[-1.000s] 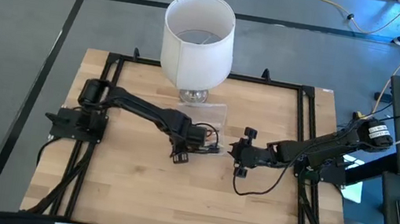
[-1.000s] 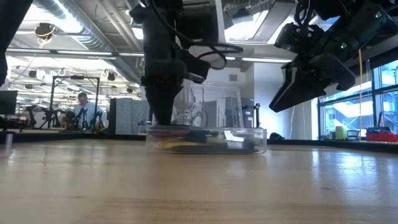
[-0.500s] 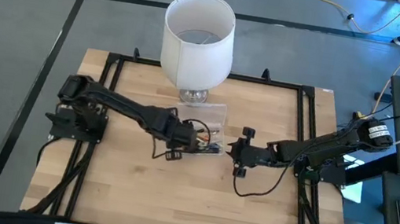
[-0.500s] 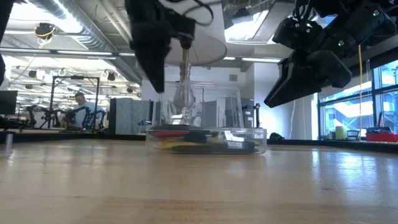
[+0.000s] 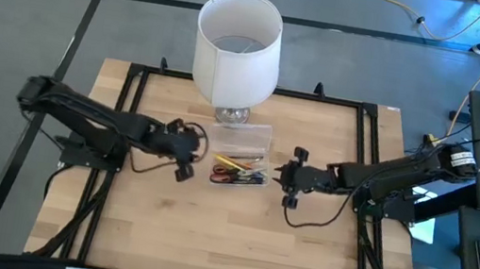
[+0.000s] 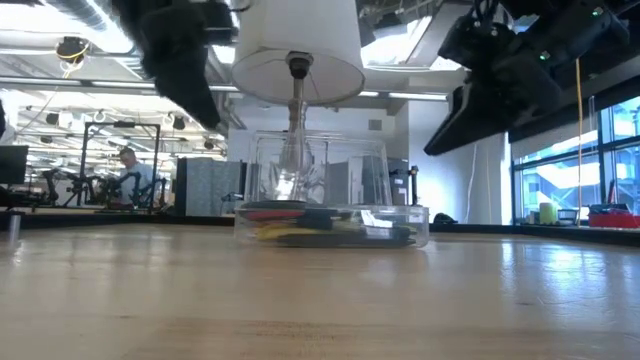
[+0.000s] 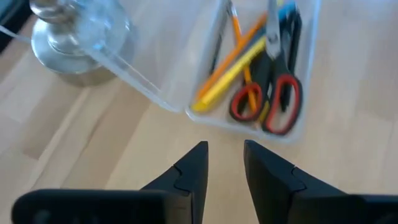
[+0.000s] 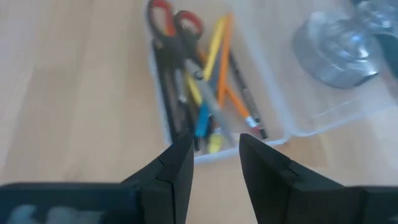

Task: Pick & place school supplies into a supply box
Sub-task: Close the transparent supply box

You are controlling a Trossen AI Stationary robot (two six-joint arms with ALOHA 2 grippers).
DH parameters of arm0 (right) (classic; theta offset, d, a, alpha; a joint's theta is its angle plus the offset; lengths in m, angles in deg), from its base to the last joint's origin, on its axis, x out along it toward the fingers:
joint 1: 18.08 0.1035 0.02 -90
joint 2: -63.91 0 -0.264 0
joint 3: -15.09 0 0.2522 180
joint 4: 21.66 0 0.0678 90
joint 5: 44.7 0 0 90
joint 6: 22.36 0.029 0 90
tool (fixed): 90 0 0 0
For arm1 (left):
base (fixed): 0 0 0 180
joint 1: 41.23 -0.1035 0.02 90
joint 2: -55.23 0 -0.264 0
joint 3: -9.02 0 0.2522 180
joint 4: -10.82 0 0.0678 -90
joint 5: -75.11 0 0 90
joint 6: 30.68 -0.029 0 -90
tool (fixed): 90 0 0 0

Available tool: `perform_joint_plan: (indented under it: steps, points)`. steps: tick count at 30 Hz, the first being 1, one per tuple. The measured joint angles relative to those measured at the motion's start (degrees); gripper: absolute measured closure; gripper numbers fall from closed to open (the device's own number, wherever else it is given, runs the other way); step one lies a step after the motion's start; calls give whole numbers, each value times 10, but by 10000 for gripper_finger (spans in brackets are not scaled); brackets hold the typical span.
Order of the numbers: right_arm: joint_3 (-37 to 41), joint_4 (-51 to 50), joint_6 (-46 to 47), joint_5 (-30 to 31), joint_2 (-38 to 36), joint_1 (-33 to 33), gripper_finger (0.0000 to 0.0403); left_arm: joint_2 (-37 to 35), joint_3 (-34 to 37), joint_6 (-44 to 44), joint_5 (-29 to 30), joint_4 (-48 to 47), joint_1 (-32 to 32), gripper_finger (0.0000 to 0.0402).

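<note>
High view: the clear box (image 5: 240,168), centre frame, holds the pens (image 5: 234,163) and scissors (image 5: 235,178). The left gripper (image 5: 185,155) and right gripper (image 5: 292,177) flank it, empty, fingers apart. Either could nudge the upright lid (image 5: 241,139) against the lamp (image 5: 238,48) when closing it.

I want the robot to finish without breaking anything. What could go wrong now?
1. The box's clear lid stands open, leaning toward the lamp. A push to shut it might knock the lamp's glass base.
2. The scissors and pencils lie lengthwise and low in the box, so the lid should shut flat.
3. The left gripper and right gripper sit close on either side of the box; if both go in together, they could bump.
</note>
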Motion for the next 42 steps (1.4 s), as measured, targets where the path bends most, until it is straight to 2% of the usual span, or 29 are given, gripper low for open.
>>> perform_joint_plan:
  steps: [5, 8, 12, 16, 18, 20, 22, 24, 29, 33, 37, 42]
  points:
    - [9, -10, 1, -2, -15, -61, 269, -102, 135, -3, 8, 151, -50, 317]
    - [32, 2, -12, -51, -17, -119, 269, -137, 209, -3, 17, 247, -89, 324]
    - [67, 70, -45, -132, -18, -200, 269, -149, 286, -18, 10, 377, -151, 334]
    - [89, 126, -65, -160, -17, -270, 269, -149, 331, -38, -14, 437, -209, 343]
    - [92, 142, -79, -184, -17, -301, 269, -148, 349, -45, -37, 457, -235, 347]
    - [92, 168, -94, -236, -17, -329, 269, -146, 363, -52, -76, 500, -258, 350]
    - [92, 194, -99, -290, -17, -352, 269, -139, 377, -58, -119, 551, -277, 352]
    - [92, 220, -99, -317, -17, -370, 269, -127, 381, -61, -146, 579, -291, 355]
    - [92, 230, -95, -308, -17, -396, 269, -71, 381, -98, -158, 653, -307, 360]
    - [92, 227, -94, -304, -17, -403, 269, -9, 381, -127, -207, 731, -317, 365]
    - [92, 227, -93, -303, -17, -408, 269, 48, 381, -129, -223, 783, -329, 368]
    - [92, 225, -106, -302, -17, -409, 269, 91, 381, -115, -190, 780, -332, 368]
